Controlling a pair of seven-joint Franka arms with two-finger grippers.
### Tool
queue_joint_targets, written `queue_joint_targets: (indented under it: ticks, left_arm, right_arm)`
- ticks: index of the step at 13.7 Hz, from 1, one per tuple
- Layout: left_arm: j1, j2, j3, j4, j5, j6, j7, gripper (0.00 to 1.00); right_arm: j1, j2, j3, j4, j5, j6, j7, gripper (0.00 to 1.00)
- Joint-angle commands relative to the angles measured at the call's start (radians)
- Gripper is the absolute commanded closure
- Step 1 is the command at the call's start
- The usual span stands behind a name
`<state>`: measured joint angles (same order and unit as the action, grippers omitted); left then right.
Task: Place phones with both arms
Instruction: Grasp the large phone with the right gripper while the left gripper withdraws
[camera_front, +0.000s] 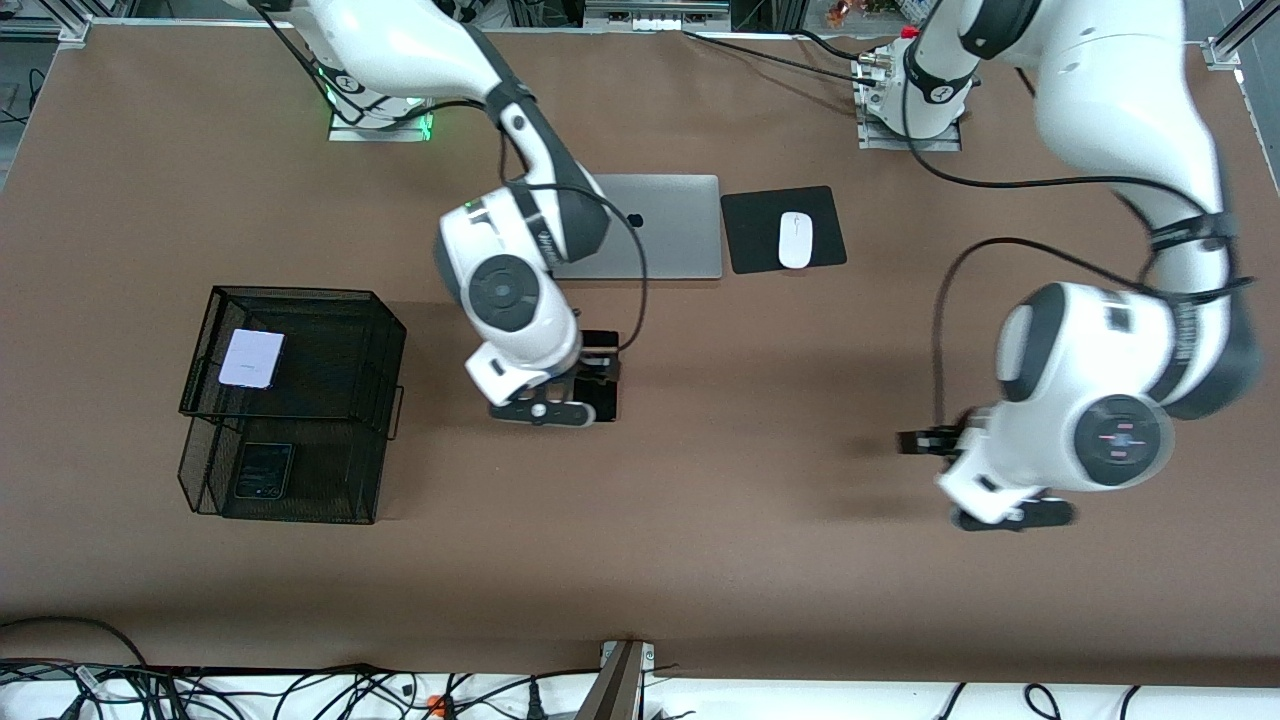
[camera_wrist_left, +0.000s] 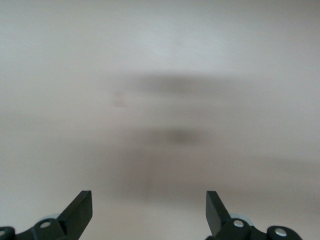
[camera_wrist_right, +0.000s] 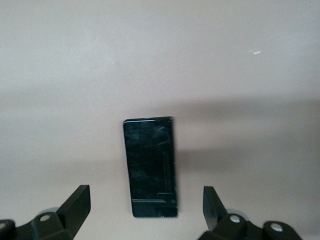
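Two phones sit in the black wire basket (camera_front: 385, 330) toward the right arm's end of the counter (camera_front: 750, 560): the lilac phone (camera_front: 252, 358) on its upper tier, the small black phone (camera_front: 264, 470) below. Mid-counter, the right tool (camera_wrist_right: 146, 204) hovers wide open, empty, over the long black phone (camera_wrist_right: 150, 167). The left tool (camera_wrist_left: 149, 209) is moving, open and empty.

You've got two glossy white rounded arms (camera_front: 1110, 100) with dark grey joint discs, looping black cables (camera_front: 640, 290), and black wedge-shaped fingers (camera_wrist_right: 77, 202) bearing what look like silver screws.
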<state>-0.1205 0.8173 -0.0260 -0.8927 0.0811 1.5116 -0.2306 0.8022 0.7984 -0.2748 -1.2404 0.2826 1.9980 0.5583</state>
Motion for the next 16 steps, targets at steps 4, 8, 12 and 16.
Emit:
queue_joint_targets:
  ticks: [4,8,12,16]
  left_arm:
    - [0.120,-0.219,-0.009,-0.150,0.031,-0.013,0.162,0.00]
    - [0.134,-0.340,-0.009,-0.222,0.023,-0.063,0.169,0.00]
    - [0.133,-0.408,-0.025,-0.235,-0.013,-0.148,0.169,0.00]
    - [0.133,-0.483,-0.025,-0.308,-0.095,-0.177,0.183,0.00]
  right_arm:
    - [0.041,0.061,-0.012,-0.075,0.001,0.119,0.002,0.01]
    - [0.071,0.061,-0.011,-0.160,0.001,0.220,0.003,0.00]
    - [0.080,0.061,-0.010,-0.165,0.003,0.220,0.005,0.00]
    - [0.087,0.071,-0.010,-0.178,0.000,0.223,0.002,0.01]
